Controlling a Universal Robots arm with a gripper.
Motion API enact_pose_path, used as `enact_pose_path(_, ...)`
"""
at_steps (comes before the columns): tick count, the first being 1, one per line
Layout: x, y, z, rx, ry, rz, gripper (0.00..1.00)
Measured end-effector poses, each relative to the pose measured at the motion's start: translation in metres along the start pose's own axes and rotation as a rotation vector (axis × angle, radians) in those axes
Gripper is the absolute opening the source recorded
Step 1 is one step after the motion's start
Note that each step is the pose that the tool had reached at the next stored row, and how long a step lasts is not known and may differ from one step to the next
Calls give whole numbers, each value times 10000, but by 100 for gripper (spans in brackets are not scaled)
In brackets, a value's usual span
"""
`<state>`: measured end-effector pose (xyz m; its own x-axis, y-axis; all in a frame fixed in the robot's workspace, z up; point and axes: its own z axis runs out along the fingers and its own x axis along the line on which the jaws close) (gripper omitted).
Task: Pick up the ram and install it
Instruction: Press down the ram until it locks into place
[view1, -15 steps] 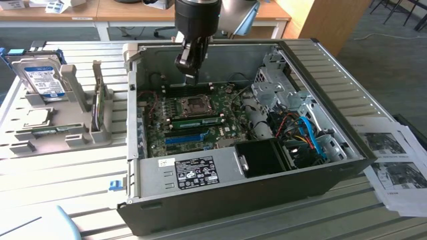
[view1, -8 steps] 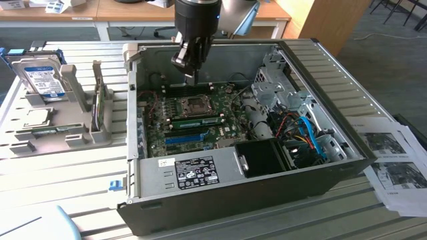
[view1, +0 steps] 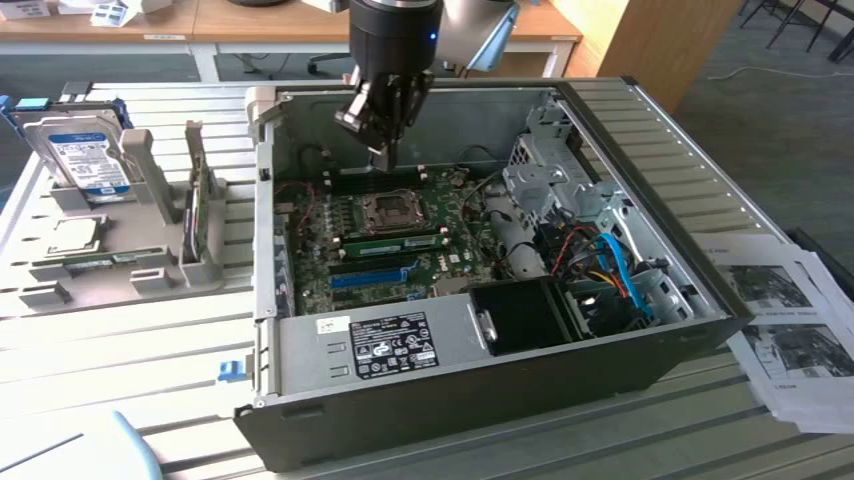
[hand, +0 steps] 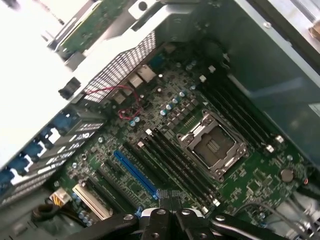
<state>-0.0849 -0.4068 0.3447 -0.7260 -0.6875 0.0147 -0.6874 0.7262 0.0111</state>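
Note:
My gripper (view1: 383, 155) hangs shut over the far part of the motherboard (view1: 454, 262) inside the open computer case (view1: 441, 375), and I see nothing between its fingers. In the wrist view the gripper (hand: 168, 196) shows closed fingertips above the black slot strips (hand: 172, 160) beside the empty CPU socket (hand: 212, 147). A long green ram stick (view1: 396, 243) with dark chips stands in a slot beside the CPU socket (view1: 390, 208), below and nearer than the gripper. Another thin green strip (view1: 96, 263) lies in the grey holder outside the case; I cannot tell whether it is also ram.
The grey holder (view1: 154, 275) at the exterior view's left carries a hard drive (view1: 83, 150), a chip (view1: 74, 235) and an upright card (view1: 200, 205). A blue slot strip (view1: 370, 276), drive cages (view1: 554, 170) and cables (view1: 607, 265) crowd the case. Papers (view1: 787, 320) lie at the right.

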Motion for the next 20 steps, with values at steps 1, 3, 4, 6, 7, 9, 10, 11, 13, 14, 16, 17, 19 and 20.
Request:
enact_pose_path(1,0,0,0,-3,-2,170,9)
enact_pose_path(3,0,0,1,-8,-6,527,9)
enact_pose_path(4,0,0,1,-11,-8,698,9)
enact_pose_path(6,0,0,1,-15,-11,1041,9)
enact_pose_path(7,0,0,1,-18,-14,1209,9)
enact_pose_path(9,0,0,1,-23,-17,1556,9)
enact_pose_path(10,0,0,2,-25,-19,1722,9)
enact_pose_path(11,0,0,2,-28,-21,1890,9)
enact_pose_path(13,0,0,2,-33,-25,2224,9)
enact_pose_path(14,0,0,2,-35,-27,2398,9)
enact_pose_path(16,0,0,2,-40,-30,2724,9)
enact_pose_path(17,0,0,3,-43,-32,2889,9)
enact_pose_path(19,0,0,3,-47,-36,3223,9)
enact_pose_path(20,0,0,3,-50,-38,3397,9)
